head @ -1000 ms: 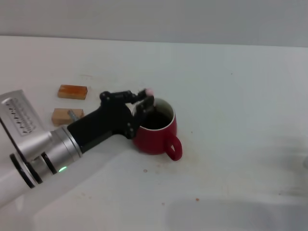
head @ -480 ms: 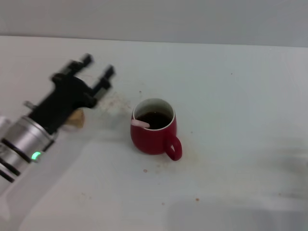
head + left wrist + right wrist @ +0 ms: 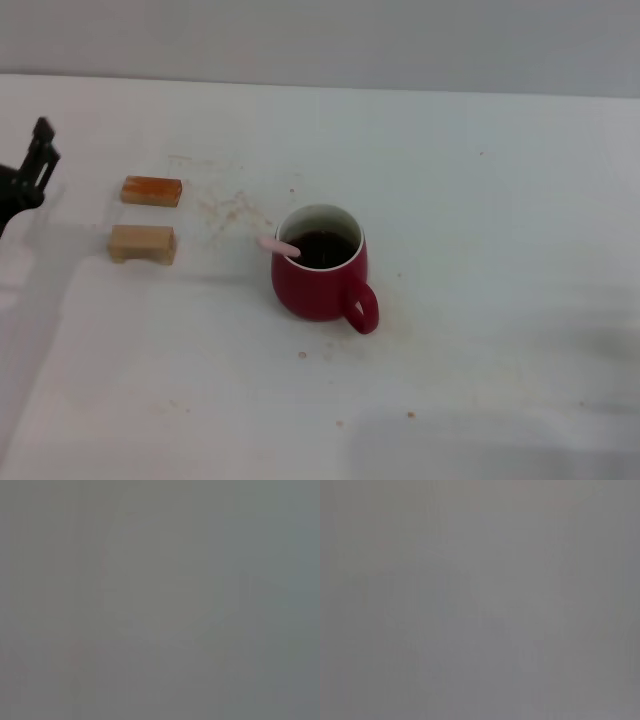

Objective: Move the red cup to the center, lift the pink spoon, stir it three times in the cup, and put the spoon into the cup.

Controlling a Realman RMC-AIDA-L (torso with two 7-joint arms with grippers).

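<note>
A white table (image 3: 480, 200) runs back to a pale grey wall, with faint reddish specks scattered over it. Near its middle stands the red cup (image 3: 320, 280), handle toward the near right, dark liquid inside. The pink spoon (image 3: 278, 246) rests in the cup, its pale handle leaning out over the left rim. Well to the left lie an orange wooden block (image 3: 152, 190) and, nearer, a tan wooden block (image 3: 142, 243), apart from each other and from the cup. The left gripper (image 3: 30, 175) shows only as a dark sliver at the far left edge, clear of everything and holding nothing; its fingers stand open. The right gripper is out of sight, and both wrist views give only blank grey. A second ago the left gripper was at the cup's rim with the spoon's tip between its fingers; half a second ago it had let go and was over the blocks, fingers spread; now it has pulled back almost out of view.
</note>
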